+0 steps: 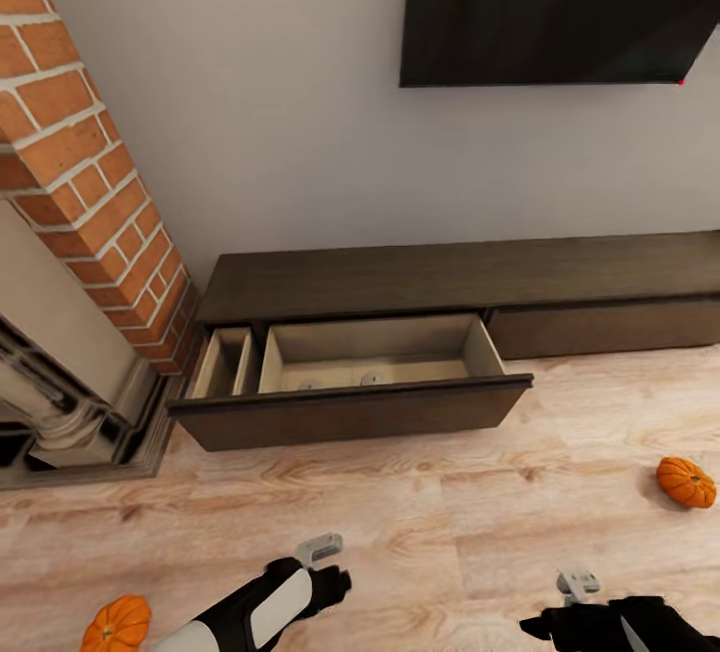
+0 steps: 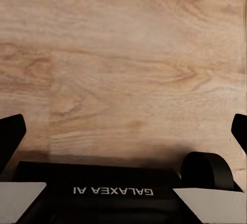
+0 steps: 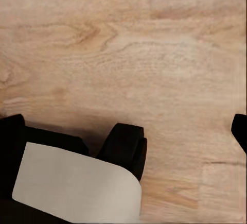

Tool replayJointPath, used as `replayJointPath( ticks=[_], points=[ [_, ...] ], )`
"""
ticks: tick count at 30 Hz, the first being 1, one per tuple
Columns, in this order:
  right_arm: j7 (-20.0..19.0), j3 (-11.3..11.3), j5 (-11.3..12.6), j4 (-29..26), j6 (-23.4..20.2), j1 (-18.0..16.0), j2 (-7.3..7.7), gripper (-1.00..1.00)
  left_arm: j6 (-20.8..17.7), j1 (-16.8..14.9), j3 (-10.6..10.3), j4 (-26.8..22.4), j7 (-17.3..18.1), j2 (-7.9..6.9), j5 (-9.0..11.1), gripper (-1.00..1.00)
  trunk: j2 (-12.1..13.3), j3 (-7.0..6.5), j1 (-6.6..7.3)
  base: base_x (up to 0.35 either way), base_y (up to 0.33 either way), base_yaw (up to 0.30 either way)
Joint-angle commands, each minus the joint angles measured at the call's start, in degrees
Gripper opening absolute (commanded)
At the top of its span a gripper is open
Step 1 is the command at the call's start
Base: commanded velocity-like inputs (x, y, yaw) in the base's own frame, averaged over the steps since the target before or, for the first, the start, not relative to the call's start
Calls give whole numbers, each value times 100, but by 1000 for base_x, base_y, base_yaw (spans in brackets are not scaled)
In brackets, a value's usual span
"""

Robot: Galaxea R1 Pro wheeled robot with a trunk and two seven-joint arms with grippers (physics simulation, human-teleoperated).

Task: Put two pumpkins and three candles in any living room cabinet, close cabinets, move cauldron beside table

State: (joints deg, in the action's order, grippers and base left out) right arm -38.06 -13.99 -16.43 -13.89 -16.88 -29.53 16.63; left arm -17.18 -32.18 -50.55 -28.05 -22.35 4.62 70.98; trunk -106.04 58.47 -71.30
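The long dark-brown cabinet (image 1: 460,277) stands against the wall with its wide left drawer (image 1: 350,412) pulled out. On the drawer's tan floor, just behind the front panel, show the tops of two pale candles (image 1: 375,378). One orange pumpkin (image 1: 686,482) lies on the wood floor at the right. Another pumpkin (image 1: 116,624) lies at the near left, beside my left arm. My left gripper (image 1: 335,582) (image 2: 123,131) hangs open over bare floor, short of the drawer. My right gripper (image 1: 545,624) (image 3: 123,128) is open too, low at the near right, with nothing between its fingers.
A brick fireplace (image 1: 90,182) with a pale mantel fills the left side, close to the drawer's end. A dark TV (image 1: 560,7) hangs on the wall above the cabinet. The cabinet's right drawer front (image 1: 600,327) is shut. Wood floor (image 1: 420,522) lies between me and the drawer.
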Motion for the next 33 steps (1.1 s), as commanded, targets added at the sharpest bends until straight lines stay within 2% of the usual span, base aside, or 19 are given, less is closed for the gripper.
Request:
replayJointPath(
  ticks=[1, 5, 6, 9, 13, 17, 22, 33],
  points=[
    [207, -3, 4, 47, 52, 0, -27, 100, 118, 0, -3, 20, 1, 8, -13, 100, 0, -4, 0, 0, 0, -279],
    [850, -8, 11, 124, 184, 0, -91, 100, 362, 1, -19, 44, 0, 12, -36, 100, 0, -21, 0, 0, 0, -279],
    [1125, -9, 18, 138, 271, 0, -133, 100, 397, 1, -26, 41, 1, 0, -43, 100, 0, -25, 0, 0, 0, -279],
    [1563, -13, 23, 239, 437, 0, -289, 100, 426, 1, -17, 27, 1, -12, -41, 100, 0, -37, 0, 0, 0, -279],
    [2239, -16, 18, 678, 973, 0, -551, 100, 446, 1, 1, -10, 2, 13, -40, 100, 0, -53, 0, 0, 0, -279],
    [2878, -23, 21, 930, 1485, 0, -621, 100, 567, 1, -3, 9, 2, -9, -41, 100, 0, -70, 0, 0, 0, -279],
    [3173, -32, 25, 982, 1615, 0, -633, 100, 688, 1, 3, 18, 2, -35, -41, 100, 0, -90, 0, 0, 0, -279],
    [3232, -93, 104, 1215, 1636, 0, -614, 100, 685, 1, -31, 38, -15, -30, -41, 100, 0, -135, 0, 0, 0, -279]
  ],
)
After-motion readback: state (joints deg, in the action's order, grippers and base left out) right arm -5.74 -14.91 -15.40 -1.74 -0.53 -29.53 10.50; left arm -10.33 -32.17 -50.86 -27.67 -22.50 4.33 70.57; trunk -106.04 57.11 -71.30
